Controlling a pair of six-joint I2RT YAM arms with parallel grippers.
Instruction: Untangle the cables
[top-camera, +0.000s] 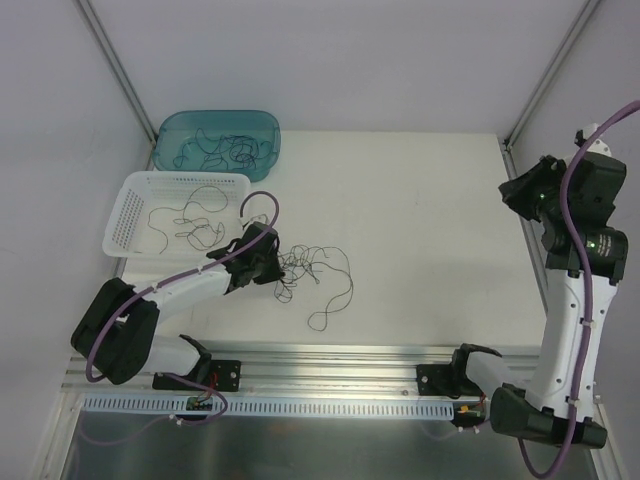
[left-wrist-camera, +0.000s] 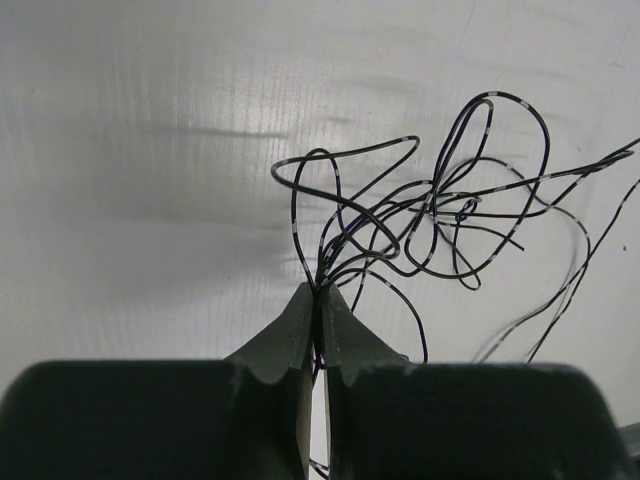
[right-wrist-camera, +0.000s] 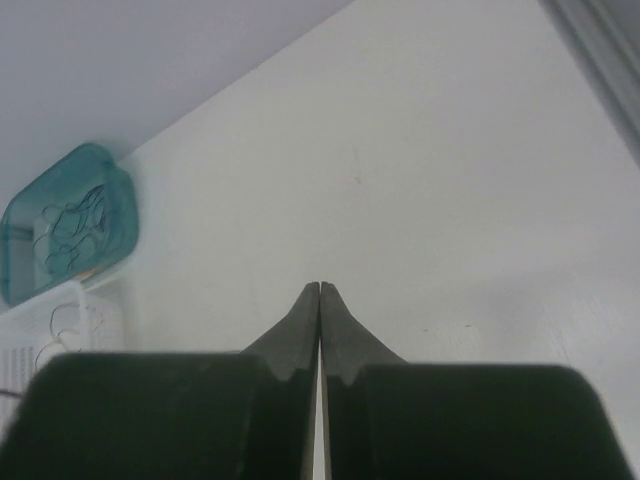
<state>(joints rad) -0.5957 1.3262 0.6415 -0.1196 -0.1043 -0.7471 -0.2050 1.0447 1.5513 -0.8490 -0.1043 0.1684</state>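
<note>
From above, a tangled knot of the cables (top-camera: 305, 268) is seen lying on the desk (top-camera: 430, 240), a little left of the middle, with one long loop trailing toward the near edge. The left fingers (top-camera: 270, 268) are laid against the left side of this knot, but whether anything is held cannot be made out from that height. The matter is settled by the left wrist view. There the two fingers are pressed together with no gap, and several strands are pinched at the very tips. From the tips the strands fan out in loops over the desk. Pale bands are seen at intervals along the dark strands, a detail lost in the overhead view.

More cables are shown from above in two containers at the far left. A few loose strands lie in a white basket (top-camera: 122, 222), and a denser bunch lies in a teal tub (top-camera: 270, 125) just behind it. Neither container is caught by the left wrist camera.

The right fingers (right-wrist-camera: 314, 305) are seen in the right wrist view fully closed, tip against tip, with nothing between them, held over bare desk. The teal tub and a corner of the white basket are picked up at the left edge of that view. From above, the right arm is found at the far right, well apart from the knot.
</note>
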